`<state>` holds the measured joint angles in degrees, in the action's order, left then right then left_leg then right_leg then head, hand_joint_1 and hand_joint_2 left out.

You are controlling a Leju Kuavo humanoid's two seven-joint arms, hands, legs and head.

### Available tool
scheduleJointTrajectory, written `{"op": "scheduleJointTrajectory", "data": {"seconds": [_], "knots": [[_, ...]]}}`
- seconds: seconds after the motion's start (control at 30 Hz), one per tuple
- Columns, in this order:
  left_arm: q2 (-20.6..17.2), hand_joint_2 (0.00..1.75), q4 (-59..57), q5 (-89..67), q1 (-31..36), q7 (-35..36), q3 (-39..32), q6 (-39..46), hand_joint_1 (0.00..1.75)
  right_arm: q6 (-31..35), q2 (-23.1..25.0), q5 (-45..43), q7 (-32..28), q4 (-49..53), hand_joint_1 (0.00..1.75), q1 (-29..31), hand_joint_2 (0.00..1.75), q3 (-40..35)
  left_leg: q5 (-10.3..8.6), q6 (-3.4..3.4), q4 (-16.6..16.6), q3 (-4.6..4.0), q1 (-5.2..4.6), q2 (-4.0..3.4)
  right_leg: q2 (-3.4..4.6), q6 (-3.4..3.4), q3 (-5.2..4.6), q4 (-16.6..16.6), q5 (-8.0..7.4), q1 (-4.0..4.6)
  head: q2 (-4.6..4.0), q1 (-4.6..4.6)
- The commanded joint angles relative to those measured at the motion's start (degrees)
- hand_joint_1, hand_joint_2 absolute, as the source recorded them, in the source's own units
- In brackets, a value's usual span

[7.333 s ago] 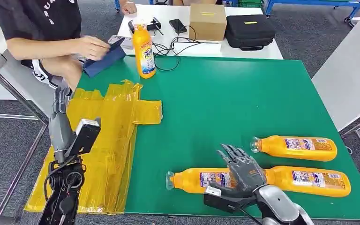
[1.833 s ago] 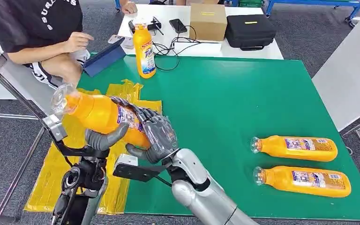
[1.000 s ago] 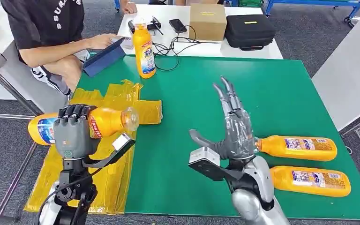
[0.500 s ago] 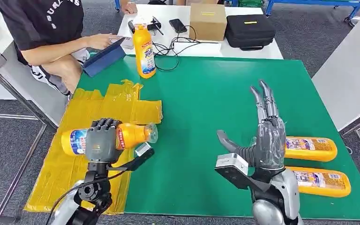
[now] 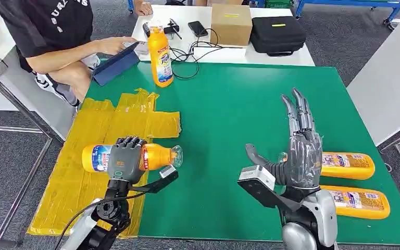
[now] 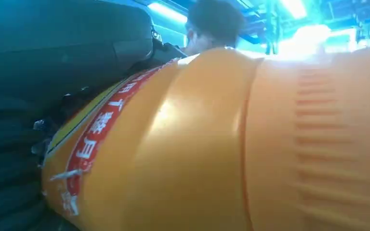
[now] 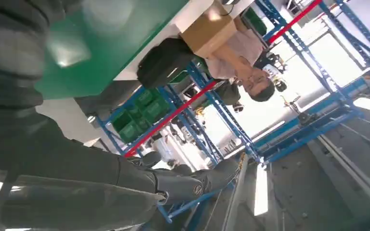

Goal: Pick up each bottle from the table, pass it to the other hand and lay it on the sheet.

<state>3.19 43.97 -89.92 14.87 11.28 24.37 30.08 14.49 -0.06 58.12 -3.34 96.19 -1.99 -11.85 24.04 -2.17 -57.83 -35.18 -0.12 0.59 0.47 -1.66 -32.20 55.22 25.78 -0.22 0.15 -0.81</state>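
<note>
Held bottle (image 5: pixel 130 157) partly hidden under left hand (image 5: pixel 125 160), fingers wrapped round its middle, over yellow sheet (image 5: pixel 91 172). Long axis level, cap twd table centre. Right hand (image 5: pixel 302 156) raised, fingers apart, empty, covering necks of two lying bottles (image 5: pixel 351 202). Contact w/ sheet unclear.

Middle of held bottle (image 5: pixel 151 156) behind left hand (image 5: pixel 125 160); 2 table bottles (image 5: pixel 344 165) partly behind right hand (image 5: pixel 302 156).

The upright orange bottle (image 5: pixel 159 54) at the table's far edge bears a label whose large lettering looks like "Tide" — too small to be sure. The held bottle (image 6: pixel 212 144) carries white Chinese characters on a red band — one reads "月"; the person's black shirt (image 5: pixel 47 21) shows partial letters "SUR"
</note>
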Motion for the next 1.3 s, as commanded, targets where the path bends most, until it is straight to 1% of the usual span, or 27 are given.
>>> {"op": "scheduleJointTrajectory", "data": {"seconds": [0.03,0.07,0.1,0.13,0.17,0.2,0.23,0.33,0.37,0.53,0.57,0.63,0.67,0.7,0.73,0.77,0.8,0.83,0.87,0.93,0.97,1.07,1.13,1.17,1.2,1.27,1.3], "knots": [[2.01,1.75,-8.24,-0.08,4.46,0.29,-2.98,1.69,0.0,-2.88,1.56,2.2,1.09,-0.66,0.0,0.58,1.75,2.49,0.03,0.06,0.04,0.1,0.01,0.0,-0.05,0.01,0.11,-0.05,0.04,0.01,0.0,-0.02],[2.33,1.75,-8.25,-0.08,4.3,0.07,-3.7,1.77,0.0,-3.27,1.65,2.54,1.38,-0.67,0.0,0.67,1.75,2.54,0.1,0.12,0.1,0.36,0.0,0.03,-0.11,0.03,0.37,-0.1,0.13,0.01,0.0,-0.04],[2.94,0.0,-8.1,-0.08,3.96,-1.83,-5.63,1.85,0.0,-3.8,1.84,3.02,1.85,-0.46,0.0,0.61,1.75,2.84,0.07,0.09,0.07,0.23,0.01,0.03,-0.09,0.02,0.25,-0.08,0.08,0.01,0.0,-0.02],[3.43,0.0,-7.82,-0.08,3.66,-3.32,-7.14,1.9,0.0,-4.25,1.93,3.35,2.14,-0.32,0.0,0.51,1.75,3.11,0.12,0.13,0.09,0.37,0.02,0.03,-0.11,0.03,0.4,-0.11,0.13,0.02,0.0,0.0],[3.54,0.0,-7.76,-0.08,3.6,-3.48,-7.42,1.9,0.0,-4.33,1.9,3.39,2.18,-0.33,0.0,0.41,1.75,3.17,0.08,0.09,0.08,0.26,0.0,0.02,-0.07,0.02,0.27,-0.08,0.09,0.0,0.0,-0.02],[4.36,0.0,-6.96,0.15,3.0,-5.79,-9.74,2.06,0.0,-4.99,1.95,4.06,2.61,-0.26,0.0,0.13,1.75,3.66,0.06,0.08,0.05,0.17,0.01,-0.01,-0.04,0.02,0.17,-0.06,0.06,0.02,0.0,-0.02],[4.64,0.0,-6.65,0.31,2.77,-6.65,-10.53,2.15,0.0,-5.22,2.03,4.35,2.81,-0.24,0.0,0.01,1.75,3.93,0.12,0.12,0.1,0.36,0.01,-0.01,-0.08,0.03,0.38,-0.12,0.12,0.02,0.0,-0.02],[4.64,0.0,-6.65,0.31,2.77,-6.65,-10.53,2.15,0.0,-5.22,2.03,4.35,2.81,-0.24,0.0,0.01,1.75,3.93,0.04,0.06,0.05,0.14,0.0,-0.02,-0.02,0.01,0.14,-0.06,0.04,0.01,0.0,-0.02],[4.64,0.0,-6.65,0.31,2.77,-6.65,-10.53,2.15,0.0,-5.22,2.03,4.35,2.81,-0.24,0.0,0.01,1.75,3.93,0.12,0.11,0.12,0.38,0.0,-0.02,-0.05,0.02,0.39,-0.13,0.12,0.01,0.0,-0.02],[4.64,0.0,-6.65,0.31,2.77,-6.65,-10.53,2.15,0.0,-5.22,2.03,4.35,2.81,-0.24,0.0,0.01,1.75,3.93,0.05,0.07,0.06,0.17,0.0,0.0,-0.04,0.01,0.18,-0.07,0.06,0.01,0.0,-0.04],[4.64,0.0,-6.65,0.31,2.77,-6.65,-10.53,2.15,0.0,-5.22,2.03,4.35,2.81,-0.24,0.0,0.01,1.75,3.93,0.13,0.12,0.12,0.41,-0.01,-0.03,-0.05,0.03,0.42,-0.12,0.13,0.0,0.0,0.0],[4.64,0.0,-6.65,0.31,2.77,-6.65,-10.53,2.15,0.0,-5.22,2.03,4.35,2.81,-0.24,0.0,0.01,1.75,3.93,0.07,0.08,0.08,0.22,0.0,-0.02,-0.03,0.02,0.23,-0.08,0.07,0.0,0.0,-0.02],[4.64,0.0,-6.65,0.31,2.77,-6.65,-10.53,2.15,0.0,-5.22,2.03,4.35,2.81,-0.24,0.0,0.01,1.75,3.93,0.12,0.12,0.12,0.39,0.0,-0.04,-0.03,0.03,0.4,-0.12,0.12,0.0,0.0,-0.02],[5.44,0.0,-5.64,2.67,2.14,-10.44,-12.54,2.1,0.0,-5.72,2.24,4.7,3.25,-0.28,0.0,-0.13,1.75,4.7,0.11,0.11,0.08,0.32,0.01,-0.04,-0.03,0.02,0.33,-0.1,0.1,0.02,0.0,-0.02],[5.95,0.0,-4.83,3.88,1.7,-12.5,-13.83,2.19,0.0,-6.2,2.25,4.95,3.44,-0.43,0.0,-0.15,1.75,5.15,0.16,0.14,0.13,0.47,0.0,-0.04,-0.04,0.03,0.48,-0.14,0.15,0.01,0.0,-0.02],[6.58,0.0,-3.67,6.21,1.15,-15.31,-15.33,1.91,0.0,-7.16,2.17,5.89,3.98,-0.67,0.0,-0.16,1.75,5.85,0.11,0.11,0.12,0.37,-0.01,-0.03,-0.04,0.02,0.37,-0.12,0.11,0.0,0.0,-0.02],[7.01,0.0,-2.8,8.44,0.77,-17.4,-16.13,1.79,0.0,-7.9,2.0,6.74,4.51,-1.06,0.0,-0.1,1.75,6.28,0.09,0.09,0.07,0.25,0.01,-0.04,-0.02,0.02,0.26,-0.09,0.08,0.02,0.0,-0.02],[7.33,0.0,-1.79,10.86,0.35,-19.31,-16.9,1.4,0.0,-8.69,1.75,7.75,5.08,-1.46,0.0,-0.01,1.75,6.69,0.16,0.13,0.14,0.47,0.0,-0.03,-0.05,0.02,0.48,-0.15,0.15,0.01,0.0,-0.02],[7.57,0.0,-0.27,13.43,-0.29,-21.09,-17.49,0.78,0.0,-9.87,1.42,9.34,5.59,-2.17,0.0,0.06,1.75,7.35,0.12,0.1,0.07,0.3,0.01,-0.01,-0.05,0.01,0.33,-0.11,0.11,0.02,0.0,0.0],[7.48,0.0,1.34,16.07,-0.88,-22.57,-17.8,-0.04,0.0,-11.31,1.33,10.96,5.78,-2.99,0.0,0.32,1.75,8.49,0.16,0.12,0.15,0.5,0.0,-0.03,-0.06,0.02,0.53,-0.18,0.15,0.01,0.0,-0.02],[7.63,0.0,2.22,18.29,-1.28,-23.76,-18.4,-0.11,0.0,-12.62,0.8,12.15,6.12,-3.44,0.0,0.52,1.75,8.85,0.16,0.11,0.09,0.42,0.02,-0.04,-0.04,0.02,0.46,-0.15,0.14,0.03,0.0,-0.02],[8.03,0.0,5.75,26.72,-2.96,-27.84,-20.32,-2.42,0.0,-17.25,-2.71,14.48,6.18,-6.58,0.0,1.27,1.75,11.44,0.09,0.08,0.08,0.27,0.02,-0.03,-0.03,0.01,0.31,-0.14,0.07,0.03,0.02,-0.02],[8.11,0.0,7.24,29.61,-3.76,-29.2,-20.84,-2.95,0.0,-18.75,-5.03,13.74,5.26,-9.63,0.0,2.01,1.75,13.54,0.17,0.12,0.14,0.53,0.01,-0.06,-0.04,0.0,0.58,-0.22,0.13,0.02,0.0,-0.02],[7.99,0.0,7.83,30.73,-4.0,-29.72,-20.94,-3.4,0.0,-18.84,-6.27,12.44,3.88,-11.81,0.0,2.73,1.75,14.88,0.13,0.09,0.16,0.47,0.02,0.0,-0.09,-0.01,0.55,-0.25,0.09,0.04,0.0,-0.02],[7.92,0.0,8.08,30.9,-4.1,-29.74,-20.87,-3.61,0.0,-18.58,-6.52,12.15,3.29,-12.53,0.0,2.99,1.75,15.29,0.06,0.05,0.07,0.22,0.02,-0.03,-0.02,-0.01,0.27,-0.15,0.03,0.03,0.0,-0.04],[7.92,0.0,8.08,30.9,-4.1,-29.74,-20.87,-3.61,0.0,-18.58,-6.52,12.15,3.29,-12.53,0.0,2.99,1.75,15.29,0.1,0.07,0.15,0.4,-0.01,-0.01,-0.05,-0.02,0.46,-0.22,0.06,0.01,0.0,0.0],[7.95,0.0,8.08,30.94,-4.07,-29.74,-20.85,-3.64,0.0,-18.62,-6.23,12.12,3.34,-12.42,0.0,3.05,1.75,15.21,0.1,0.07,0.09,0.29,0.0,-0.02,-0.02,-0.01,0.36,-0.16,0.06,0.02,0.0,-0.02]]}}
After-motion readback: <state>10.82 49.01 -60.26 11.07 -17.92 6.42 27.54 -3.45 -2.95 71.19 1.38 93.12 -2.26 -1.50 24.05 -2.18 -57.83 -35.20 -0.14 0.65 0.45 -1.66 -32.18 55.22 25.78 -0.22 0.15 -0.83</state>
